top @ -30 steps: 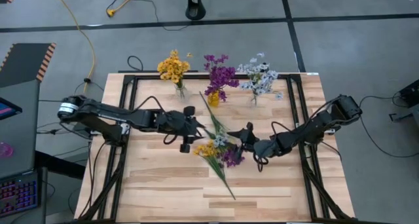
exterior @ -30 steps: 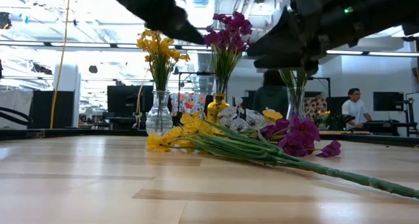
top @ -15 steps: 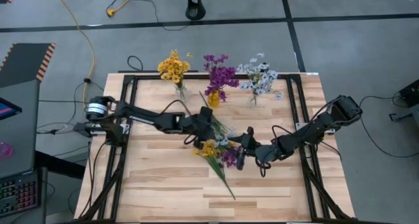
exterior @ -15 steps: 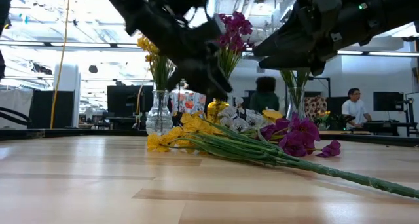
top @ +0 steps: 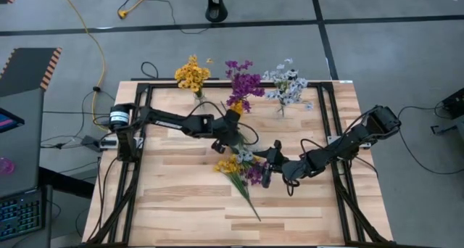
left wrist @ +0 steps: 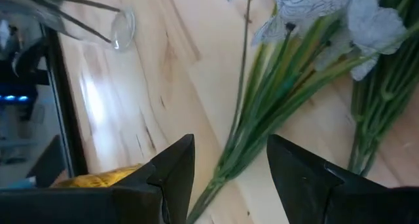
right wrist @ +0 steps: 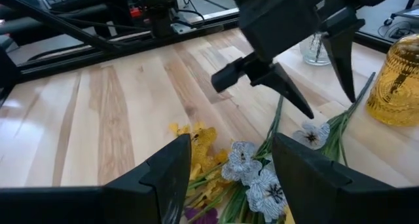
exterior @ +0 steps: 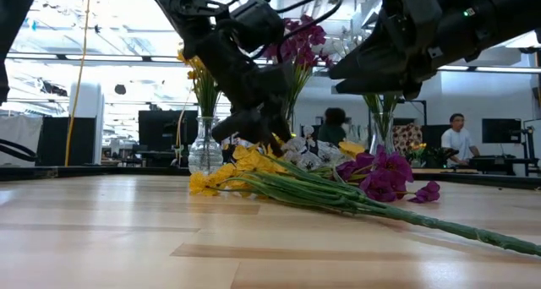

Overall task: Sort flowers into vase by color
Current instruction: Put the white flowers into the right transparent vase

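A loose bunch of flowers point(top: 243, 167) lies flat on the wooden table, with yellow point(exterior: 221, 177), white point(right wrist: 256, 173) and purple point(exterior: 382, 175) blossoms and green stems point(left wrist: 258, 116). My left gripper point(top: 233, 137) is open and hangs low over the far end of the bunch; in the left wrist view its fingers point(left wrist: 229, 178) stand on either side of the stems without touching. My right gripper point(top: 265, 168) is open just right of the purple blossoms, and its wrist view point(right wrist: 232, 178) looks over the blossoms at the left gripper point(right wrist: 288, 67).
Three vases stand along the far edge: a clear one with yellow flowers point(top: 193, 77), a yellow one with purple flowers point(top: 242, 87), and a clear one with white flowers point(top: 286, 88). A black frame point(top: 145, 88) borders the table. People sit in the room behind point(exterior: 458, 137).
My left gripper has swung toward the table's right and far side and come down over the stems near the vases. My right gripper has shifted a little toward the left and near edge, closer to the purple blossoms, then held still. The flowers have not moved.
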Robot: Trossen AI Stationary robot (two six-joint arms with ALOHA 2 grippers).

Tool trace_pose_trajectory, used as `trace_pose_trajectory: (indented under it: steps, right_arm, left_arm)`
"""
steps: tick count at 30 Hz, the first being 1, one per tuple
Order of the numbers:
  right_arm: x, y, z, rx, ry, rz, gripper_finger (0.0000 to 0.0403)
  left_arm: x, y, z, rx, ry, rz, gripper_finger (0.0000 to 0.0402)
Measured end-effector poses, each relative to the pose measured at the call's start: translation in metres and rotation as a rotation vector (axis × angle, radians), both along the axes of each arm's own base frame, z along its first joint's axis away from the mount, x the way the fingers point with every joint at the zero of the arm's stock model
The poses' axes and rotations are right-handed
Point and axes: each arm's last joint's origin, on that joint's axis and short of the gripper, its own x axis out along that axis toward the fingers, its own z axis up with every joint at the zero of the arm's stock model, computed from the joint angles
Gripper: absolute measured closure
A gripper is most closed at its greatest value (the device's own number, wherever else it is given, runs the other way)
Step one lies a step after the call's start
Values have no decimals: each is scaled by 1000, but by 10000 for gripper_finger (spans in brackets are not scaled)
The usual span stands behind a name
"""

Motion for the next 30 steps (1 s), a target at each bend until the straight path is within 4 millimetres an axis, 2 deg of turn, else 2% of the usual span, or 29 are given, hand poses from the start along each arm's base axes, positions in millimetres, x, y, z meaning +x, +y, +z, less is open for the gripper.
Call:
trace_pose_trajectory:
  steps: [6,13,17,30]
  right_arm:
    - [0,0,-1,-4,6,0,162]
    - [0,0,-1,-5,8,0,162]
    - [0,-1,-1,-6,8,-3,162]
    - [0,-1,-1,16,0,-15,162]
  left_arm:
    - [-1,11,-7,-65,17,-49,223]
    - [3,21,-23,-14,46,-96,223]
    - [6,23,-23,19,34,-121,223]
    - [12,31,-53,0,70,-142,223]
